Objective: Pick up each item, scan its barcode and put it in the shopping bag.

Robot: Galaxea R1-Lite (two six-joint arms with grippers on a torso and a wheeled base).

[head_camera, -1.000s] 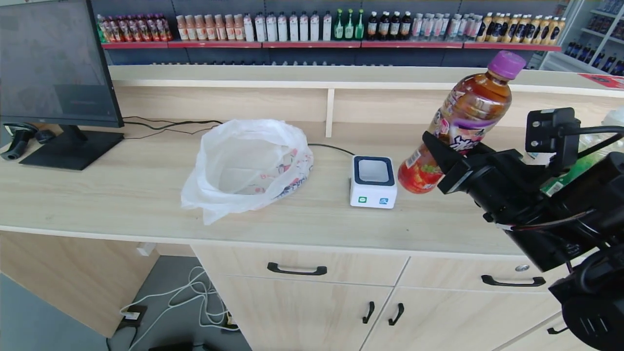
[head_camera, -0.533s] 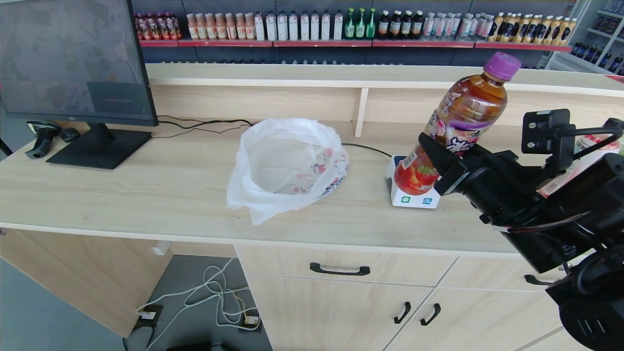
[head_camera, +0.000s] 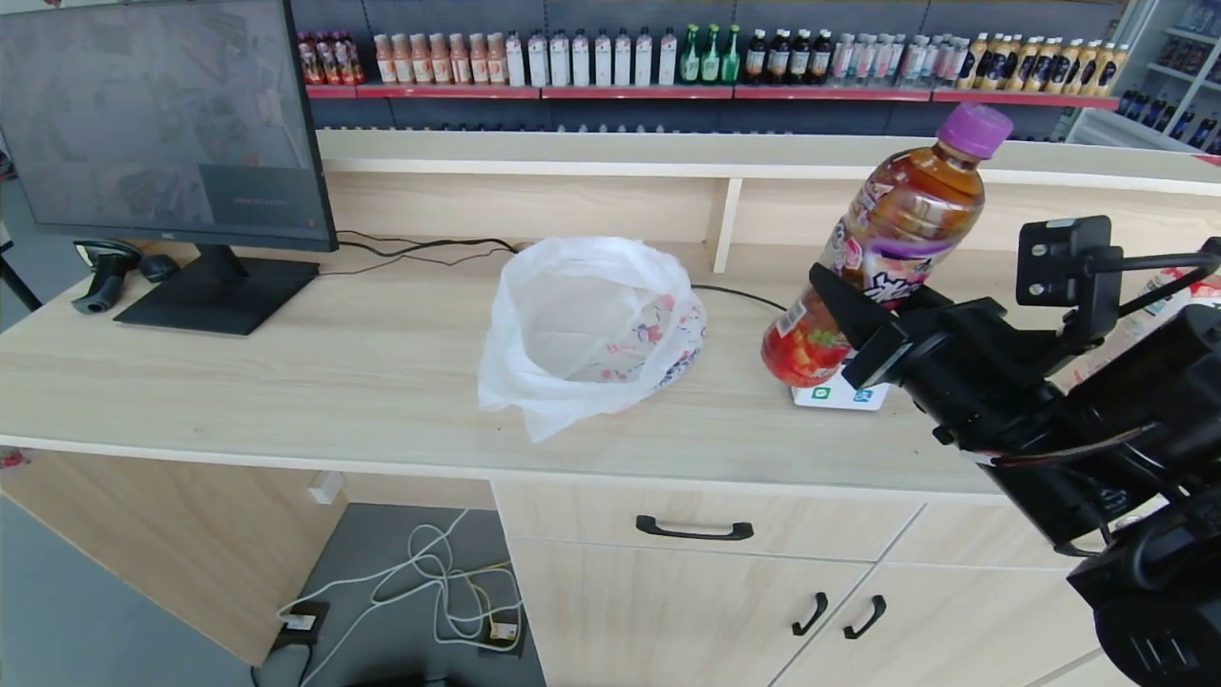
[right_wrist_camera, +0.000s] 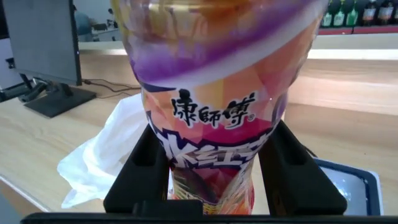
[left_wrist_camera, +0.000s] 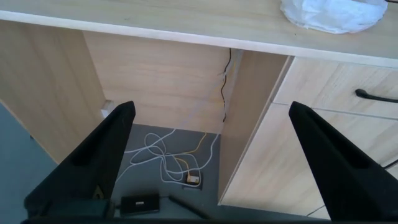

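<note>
The right gripper [head_camera: 861,320] is clamped around the lower half of the bottle [head_camera: 901,239], one finger on each side of the label. The bottle's long axis leans: purple cap high and toward the robot's right, red base low and just over the scanner [head_camera: 841,395] on the counter [head_camera: 286,382]. The bottle likely has to go to the open shopping bag next. The open shopping bag [head_camera: 591,324] lies to the robot's left of the scanner, so the right arm would carry the bottle leftward. The left gripper [left_wrist_camera: 211,107] hangs in front of the counter edge, spread wide and empty.
</note>
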